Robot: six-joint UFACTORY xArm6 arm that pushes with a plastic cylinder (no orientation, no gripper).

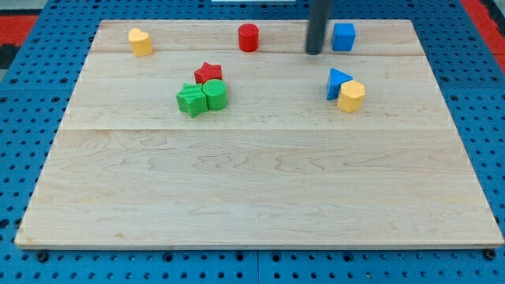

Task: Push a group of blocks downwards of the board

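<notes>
My tip (315,52) rests near the view's top, just left of a blue cube (343,37) and right of a red cylinder (248,38). Below it, at the right, a blue triangular block (337,81) touches a yellow hexagonal block (352,96). Left of centre, a red star (208,73) sits against a green star (190,101) and a green cylinder (215,95), forming a tight cluster. A yellow block (140,42) stands alone at the top left.
The wooden board (260,189) lies on a blue pegboard surface (24,118). The rod's shaft rises out of the view's top edge.
</notes>
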